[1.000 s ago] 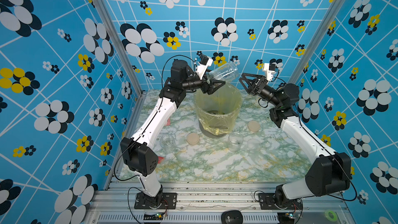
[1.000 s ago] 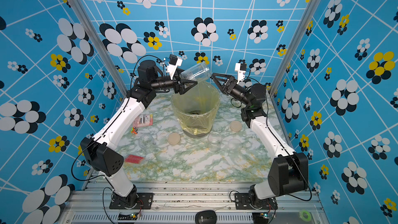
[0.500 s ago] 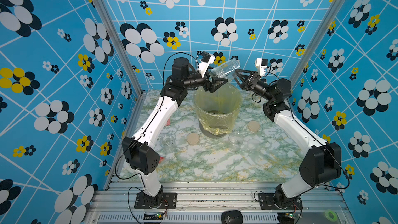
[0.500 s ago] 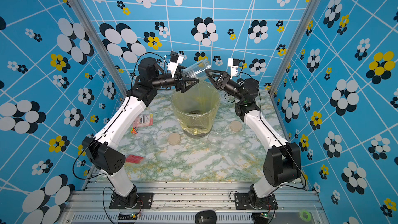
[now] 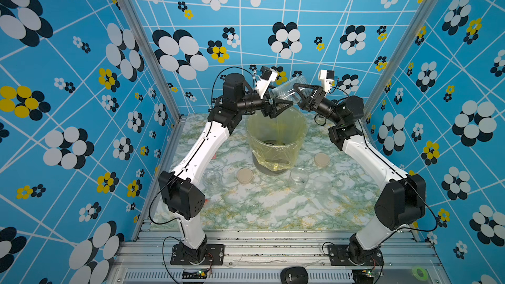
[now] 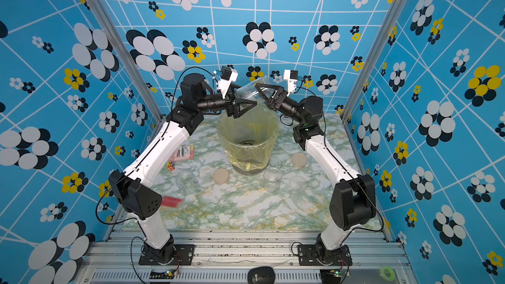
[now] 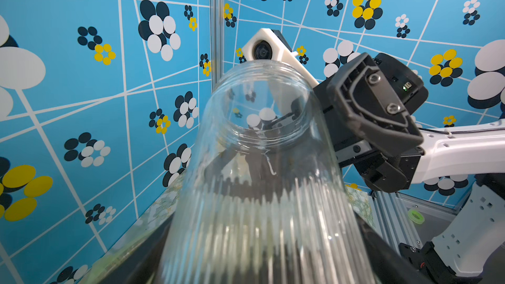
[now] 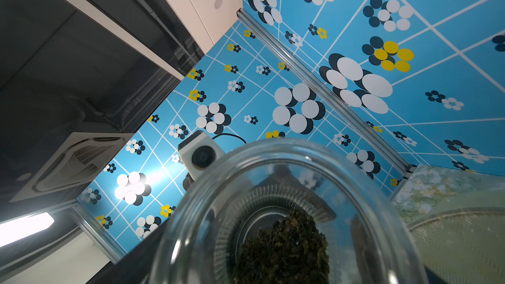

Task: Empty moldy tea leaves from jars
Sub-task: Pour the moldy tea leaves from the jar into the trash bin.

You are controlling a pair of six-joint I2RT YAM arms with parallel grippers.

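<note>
A clear ribbed jar (image 5: 285, 92) (image 6: 249, 91) hangs tilted over the yellow-lined bin (image 5: 298, 132) (image 6: 269, 132), lidless. My left gripper (image 5: 278, 100) (image 6: 245, 100) is shut on its base end, which fills the left wrist view (image 7: 259, 176). My right gripper (image 5: 296, 91) (image 6: 259, 91) stands open, its fingers (image 7: 374, 105) straddling the mouth end with a small gap. The right wrist view looks into the jar (image 8: 235, 176), where moldy tea leaves (image 8: 284, 249) lie along the lower wall. More dark leaves (image 6: 247, 142) lie on the bin floor.
Two empty jars (image 5: 211, 178) (image 5: 299, 178) stand on the marble table in front of the bin, with two beige lids (image 5: 245, 176) (image 5: 322, 159) and a translucent lid (image 5: 322, 182). A card pack (image 6: 185, 152) and a red packet (image 6: 171, 201) lie at the left.
My right gripper has swung left and up from beside the bin until its fingers straddle the jar's mouth end. The left arm has lifted the jar slightly.
</note>
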